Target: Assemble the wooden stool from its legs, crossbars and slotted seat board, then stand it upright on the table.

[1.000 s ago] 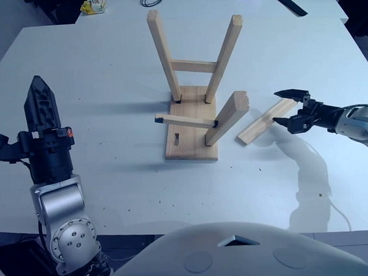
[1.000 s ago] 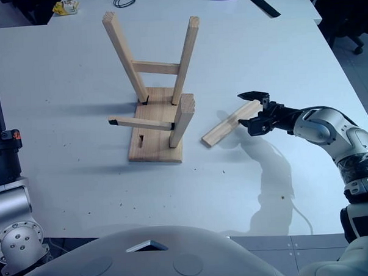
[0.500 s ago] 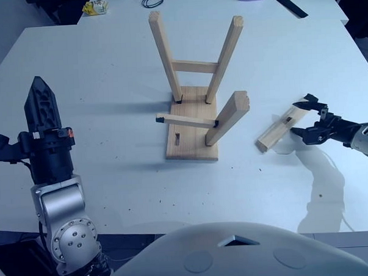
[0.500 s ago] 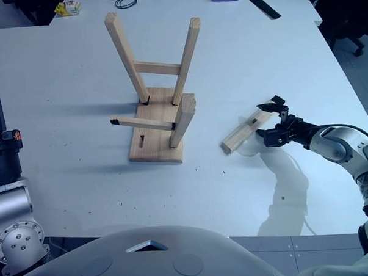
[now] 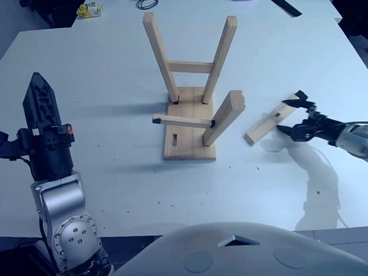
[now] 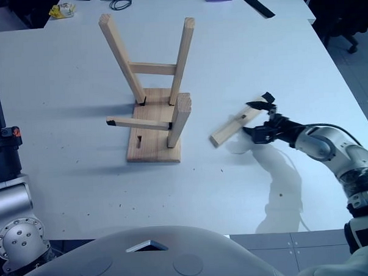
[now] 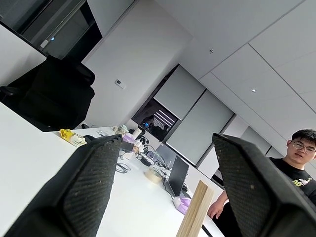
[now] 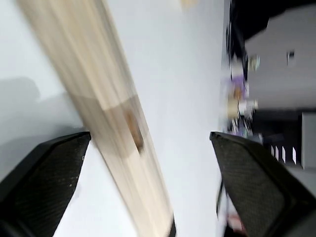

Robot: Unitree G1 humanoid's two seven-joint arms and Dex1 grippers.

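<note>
**Loose leg shifted back toward seat board**

Moved since the previous frame: the loose leg [image 5: 267, 121] and the right gripper [image 5: 294, 113] at its outer end have both come slightly nearer the seat board [image 5: 193, 148]. The left arm is unchanged.

The seat board lies flat on the table [image 5: 107, 68]. At its far end stand the far left leg [image 5: 161, 56] and the far right leg [image 5: 217, 60], joined by a crossbar [image 5: 191, 67]. A third leg [image 5: 223, 118] stands tilted at the board's near right side. A second crossbar [image 5: 182, 120] projects from it leftward over the board, and its free end is joined to nothing.

The loose leg lies flat on the table to the right of the board, apart from it and angled away. The right gripper's fingers are spread, one on each side of the leg's end farthest from the board. Whether they touch the leg cannot be told.

The left gripper [image 5: 37, 83] is well to the left of the board, raised and pointing upward. Its fingers are spread and hold nothing.
</note>
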